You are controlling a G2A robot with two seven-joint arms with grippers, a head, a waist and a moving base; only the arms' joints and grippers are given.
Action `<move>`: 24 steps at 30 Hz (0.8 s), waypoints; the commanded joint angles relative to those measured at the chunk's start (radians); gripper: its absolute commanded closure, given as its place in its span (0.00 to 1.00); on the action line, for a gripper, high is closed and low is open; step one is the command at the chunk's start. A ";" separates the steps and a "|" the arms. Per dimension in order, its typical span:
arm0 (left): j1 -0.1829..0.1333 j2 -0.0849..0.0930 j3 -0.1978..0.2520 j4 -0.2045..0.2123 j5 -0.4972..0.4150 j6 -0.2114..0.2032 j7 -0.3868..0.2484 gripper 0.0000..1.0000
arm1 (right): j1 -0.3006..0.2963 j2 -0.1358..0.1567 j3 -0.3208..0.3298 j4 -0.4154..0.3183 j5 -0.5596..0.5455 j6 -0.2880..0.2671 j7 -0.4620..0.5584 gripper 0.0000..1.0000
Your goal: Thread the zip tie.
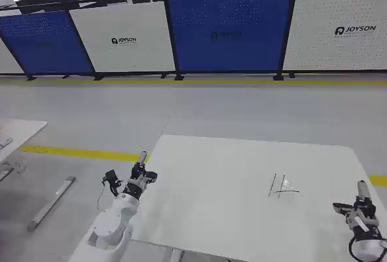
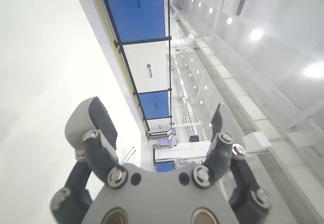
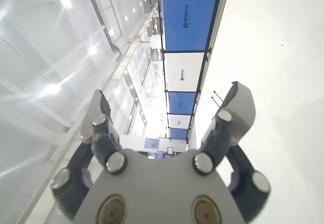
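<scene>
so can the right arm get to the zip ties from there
Probably yes: the right tool is open, and only bare table lies between it and the zip ties.

The left gripper is showing a pale grey palm plate, black linkage bars pinned by round silver screws, and two brass-coloured discs at six o'clock. Grey finger shells are carrying black ribbed pads. The right gripper is wearing the same build. The left arm is showing rounded white casing.
</scene>
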 commanded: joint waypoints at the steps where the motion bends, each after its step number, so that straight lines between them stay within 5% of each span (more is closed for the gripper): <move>1: 0.000 0.000 0.000 0.000 0.000 0.000 0.000 0.00 | 0.000 0.000 0.000 0.000 0.000 0.000 0.000 0.00; 2: 0.000 0.000 0.000 0.000 0.000 0.000 0.000 0.00 | 0.000 0.000 0.000 0.000 0.000 0.000 0.000 0.22; 3: 0.000 0.000 0.000 0.000 0.000 0.000 0.000 0.22 | 0.000 0.000 0.000 0.000 0.000 0.000 0.000 0.00; 4: 0.000 0.000 0.000 0.000 0.000 0.000 0.000 0.22 | 0.000 0.000 0.000 0.000 0.000 0.000 0.000 0.22; 5: 0.000 0.000 0.000 0.000 0.000 0.000 0.000 0.22 | 0.000 0.000 0.000 0.000 0.000 0.000 0.000 0.22; 6: 0.000 0.000 0.000 0.000 0.000 0.000 0.000 0.22 | 0.000 0.000 0.000 0.000 0.000 0.000 0.000 0.00; 7: 0.000 0.000 0.000 0.000 0.000 0.000 0.000 0.22 | 0.000 0.000 0.000 0.000 0.000 0.000 0.000 0.22; 8: 0.000 0.000 0.000 0.000 0.000 0.000 0.000 0.00 | 0.000 0.000 0.000 0.000 0.000 0.000 0.000 0.22; 9: 0.000 0.000 0.000 0.000 0.000 0.000 0.000 0.00 | 0.000 0.000 0.000 0.000 0.000 0.000 0.000 0.00; 10: 0.000 0.000 0.000 0.000 0.000 0.000 0.000 0.00 | 0.000 0.000 0.000 0.000 0.000 0.000 0.000 0.00; 11: 0.000 0.000 0.000 0.000 0.000 0.000 0.000 0.22 | 0.000 0.000 0.000 0.000 0.000 0.000 0.000 0.00; 12: 0.000 0.000 0.000 0.000 0.000 0.000 0.000 0.00 | 0.001 0.001 -0.001 -0.001 -0.006 0.000 0.016 0.00; 24: 0.000 0.000 0.000 0.000 0.000 0.000 0.000 0.00 | 0.088 0.046 0.142 0.025 -0.108 0.108 0.534 0.00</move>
